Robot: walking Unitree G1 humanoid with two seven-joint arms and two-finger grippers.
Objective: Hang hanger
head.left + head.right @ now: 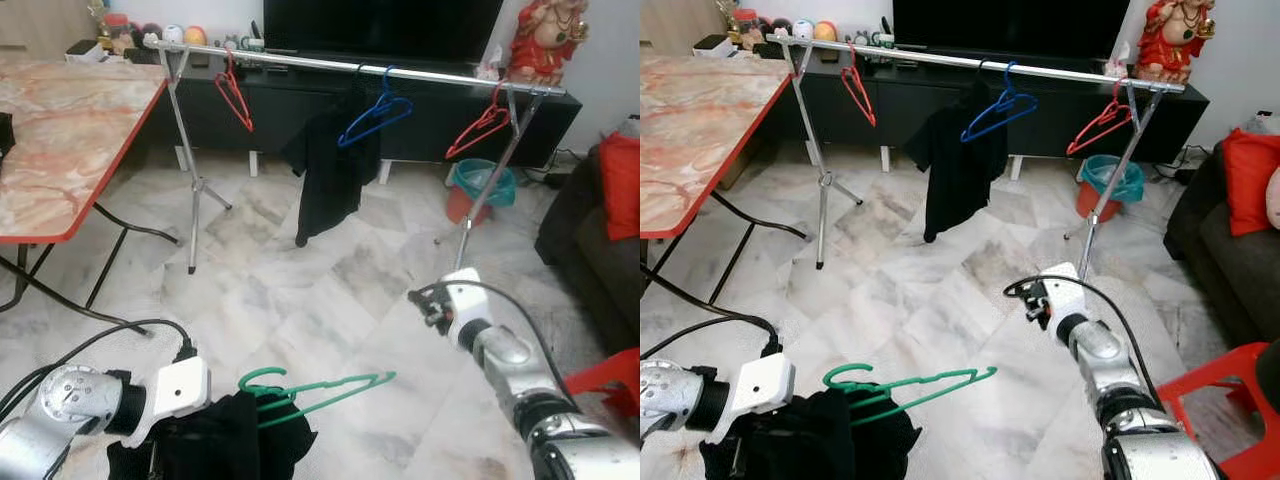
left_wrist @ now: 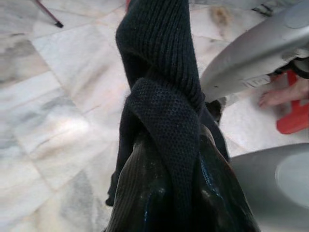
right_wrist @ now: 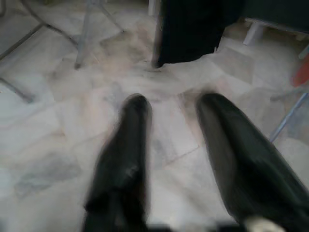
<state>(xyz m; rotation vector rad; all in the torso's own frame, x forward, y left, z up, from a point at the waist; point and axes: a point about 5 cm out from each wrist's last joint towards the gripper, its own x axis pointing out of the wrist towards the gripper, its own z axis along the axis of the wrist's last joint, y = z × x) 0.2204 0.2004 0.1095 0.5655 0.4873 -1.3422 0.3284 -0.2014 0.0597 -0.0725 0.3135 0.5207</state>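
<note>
- Green hanger (image 1: 320, 392): low in the head views, above the marble floor (image 1: 300, 290), hook toward the robot's left, its long bar reaching right. It carries a black garment (image 1: 215, 445) bunched at the hook end.
- Left gripper (image 2: 164, 193): at the lower left, fingers clamped on the black garment; in the left wrist view dark knit cloth wraps over both fingers. Whether the fingers also touch the hanger wire cannot be told.
- Right gripper (image 3: 169, 159): held out over the floor on the right, well apart from the green hanger; fingers spread, nothing between them. The wrist picture is blurred.
- Clothes rail (image 1: 360, 67): chrome bar on tripod legs, across the room ahead. From the left it holds a red hanger (image 1: 234, 95), a blue hanger (image 1: 375, 115) with a black shirt (image 1: 330, 170) hanging just beside it, and another red hanger (image 1: 480, 125) near the right end.
- Red-orange bucket (image 1: 485, 185): on the floor behind the rail's right leg, lined with a teal bag; contents not discernible.
- Worktop (image 1: 60, 130): marble-patterned with red edge, at the left.
- Television (image 1: 380, 25): on a black cabinet behind the rail; a red figurine (image 1: 545, 40) stands at its right.
- Red stool (image 1: 605, 385): beside the right arm.
</note>
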